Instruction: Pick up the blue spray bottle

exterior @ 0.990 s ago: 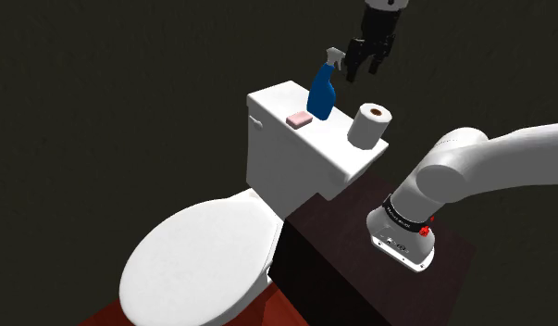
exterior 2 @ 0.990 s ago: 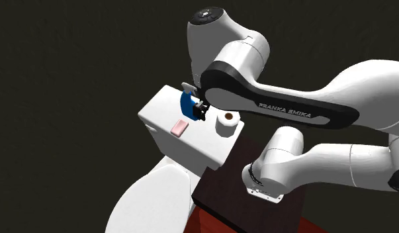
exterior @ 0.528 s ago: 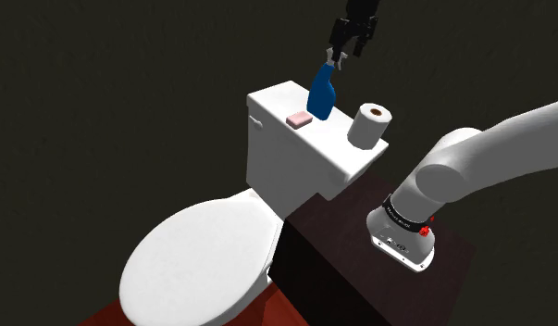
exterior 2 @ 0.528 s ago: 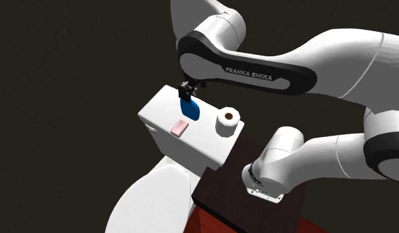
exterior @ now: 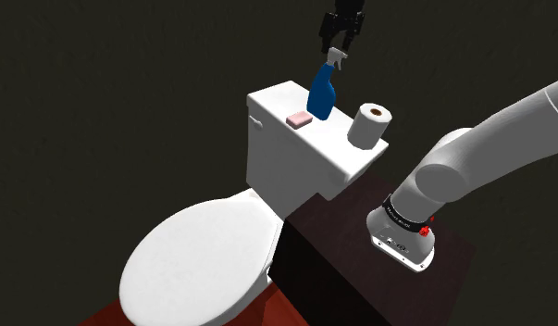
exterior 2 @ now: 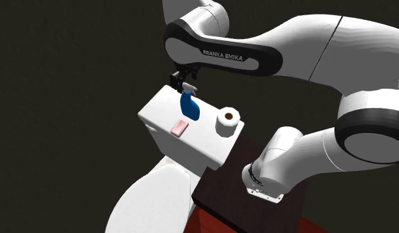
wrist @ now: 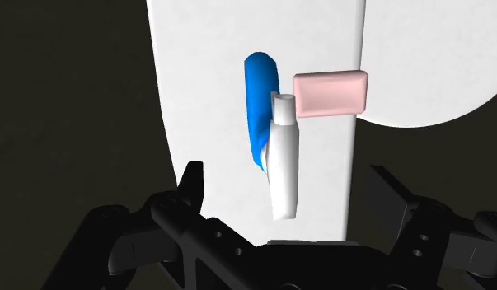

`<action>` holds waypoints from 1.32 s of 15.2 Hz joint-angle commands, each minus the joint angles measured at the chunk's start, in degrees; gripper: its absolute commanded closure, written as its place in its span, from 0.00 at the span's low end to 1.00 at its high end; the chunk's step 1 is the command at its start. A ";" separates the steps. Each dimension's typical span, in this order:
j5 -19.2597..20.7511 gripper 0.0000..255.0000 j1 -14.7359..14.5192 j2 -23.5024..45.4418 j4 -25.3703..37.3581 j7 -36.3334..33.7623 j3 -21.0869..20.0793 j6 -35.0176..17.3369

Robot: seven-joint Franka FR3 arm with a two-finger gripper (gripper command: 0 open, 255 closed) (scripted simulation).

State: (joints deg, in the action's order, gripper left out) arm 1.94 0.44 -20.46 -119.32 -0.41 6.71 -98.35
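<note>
On top of the white toilet tank, from the shoulder view's left, sit a pink soap, then the blue spray bottle standing up, then a toilet roll. Just above the bottle's white top hangs the black gripper, its fingers wide apart and holding nothing.

A white toilet with its lid shut and a flat-topped tank stands on a reddish-brown floor before a plain, dim, dark wall.
</note>
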 commanded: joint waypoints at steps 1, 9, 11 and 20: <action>0.00 0.00 0.00 -0.05 -1.57 -0.02 0.02 -1.57; 0.04 1.00 0.04 -0.17 -3.56 0.00 0.08 -3.44; 0.04 1.00 0.04 -0.17 -3.55 0.00 0.08 -3.43; -0.04 1.00 -0.03 0.05 0.39 -0.02 -0.02 0.30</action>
State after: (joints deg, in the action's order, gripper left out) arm 1.90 0.40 -20.36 -119.60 -0.44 6.69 -98.79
